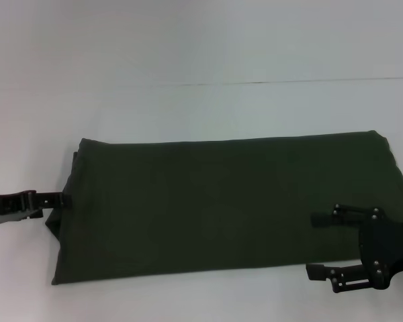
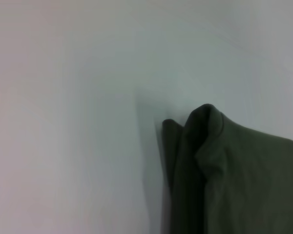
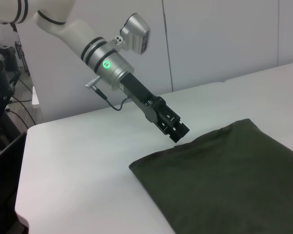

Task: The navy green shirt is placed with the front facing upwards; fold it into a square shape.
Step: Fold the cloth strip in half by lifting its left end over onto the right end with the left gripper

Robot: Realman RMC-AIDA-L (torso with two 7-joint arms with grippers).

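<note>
my right gripper (image 1: 314, 245) sits at the lower right of the head view, jaws spread wide with nothing between them, over the near right corner of the navy green shirt (image 1: 221, 201). the shirt lies folded into a long plain-green rectangle across the middle of the white table (image 1: 188, 40). at the left edge of the frame my left gripper (image 1: 62, 200) is open at the shirt's left end.
</note>
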